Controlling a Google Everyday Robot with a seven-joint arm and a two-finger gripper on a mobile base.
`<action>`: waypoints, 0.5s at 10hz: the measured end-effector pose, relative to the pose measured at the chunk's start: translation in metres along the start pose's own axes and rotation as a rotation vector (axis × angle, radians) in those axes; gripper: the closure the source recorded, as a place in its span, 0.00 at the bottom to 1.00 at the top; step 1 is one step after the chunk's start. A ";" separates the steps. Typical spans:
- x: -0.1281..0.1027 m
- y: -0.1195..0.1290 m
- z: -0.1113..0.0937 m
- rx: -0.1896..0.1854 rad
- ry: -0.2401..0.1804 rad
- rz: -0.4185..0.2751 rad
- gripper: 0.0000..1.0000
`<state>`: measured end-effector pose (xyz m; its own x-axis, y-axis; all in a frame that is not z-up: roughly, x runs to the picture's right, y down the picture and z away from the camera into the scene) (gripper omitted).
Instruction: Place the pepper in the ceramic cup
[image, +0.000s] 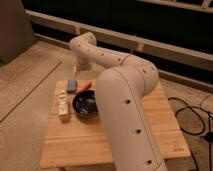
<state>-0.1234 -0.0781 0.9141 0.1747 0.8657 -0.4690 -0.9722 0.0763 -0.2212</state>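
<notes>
Four things on the wooden table (70, 141): pepper, block, carton, bowl. Taking the dark bowl (75, 106) as dial centre:

- Pepper (86, 85) at 12 o'clock, just beyond the bowl's rim, lying flat on the wood. It is slender, red-orange, with smooth-looking skin and a tapered body.
- Small flat bluish-grey block (71, 86) at 11 o'clock, close beside the pepper's near end.
- Pale oblong carton (62, 104) at 9 o'clock, lying lengthwise.

The gripper (77, 69) hangs at roughly 11 o'clock past the pepper, over the table's far edge and above the block. It is partly open; nothing shows in its grasp. The cream arm (125, 100) is thick, rounded and matte, dotted with small holes, and it blocks much of the table's right side.

Bowl: round, shallow and glossy inside, hard like glazed ware. No separate cup shows, so the bowl is probably the target vessel. Table: pale planked boards, light grain.

Risks, as judgement:
- The block lies so near the pepper that a descent slightly off line could pinch the block instead, or nudge both.
- A thin, rounded pepper may roll or slip out of a flat two-sided pinch — worse if it is caught near its tip.
- The bowl's slick rim could bounce a pepper dropped off centre.
- Cables (192, 117) trail on the floor at 3 o'clock, a snag hazard if the base shifts.
</notes>
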 end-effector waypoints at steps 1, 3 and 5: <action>0.001 -0.007 0.011 -0.005 0.021 0.034 0.35; -0.001 -0.016 0.031 -0.015 0.053 0.085 0.35; -0.006 -0.014 0.045 -0.023 0.070 0.088 0.35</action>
<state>-0.1180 -0.0624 0.9583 0.0998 0.8319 -0.5458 -0.9807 -0.0105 -0.1954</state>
